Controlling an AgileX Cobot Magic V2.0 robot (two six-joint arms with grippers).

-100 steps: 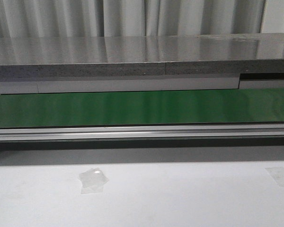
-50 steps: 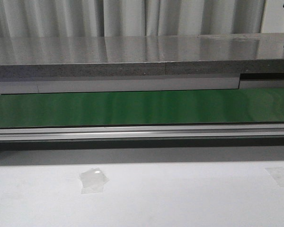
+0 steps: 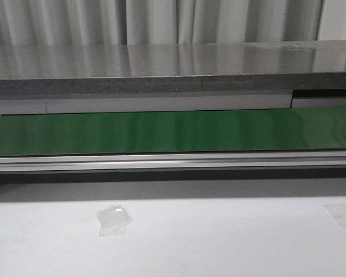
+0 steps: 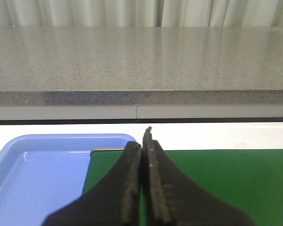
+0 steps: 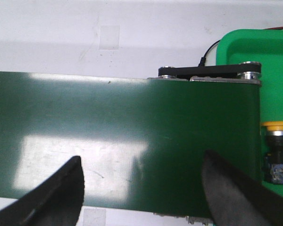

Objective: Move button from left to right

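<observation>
An orange-yellow button shows in the right wrist view. My left gripper (image 4: pixel 143 141) is shut with nothing between its fingers. It hovers over the left end of the green conveyor belt (image 4: pixel 226 183), beside a blue tray (image 4: pixel 33 179). My right gripper (image 5: pixel 141 157) is open and empty above the right end of the belt (image 5: pixel 132 113). Neither gripper shows in the front view, where the belt (image 3: pixel 173 131) runs across the middle with nothing on it.
A green tray (image 5: pixel 254 47) sits past the belt's right end, by the black roller bracket (image 5: pixel 210 71). A yellow-capped black fitting (image 5: pixel 277 127) stands beside the belt there. A grey stone shelf (image 3: pixel 173 69) runs behind the belt. Tape patches (image 3: pixel 114 219) lie on the white table.
A dark shape that showed at the front view's top right edge half a second ago has gone out of view. The belt and table look the same.
</observation>
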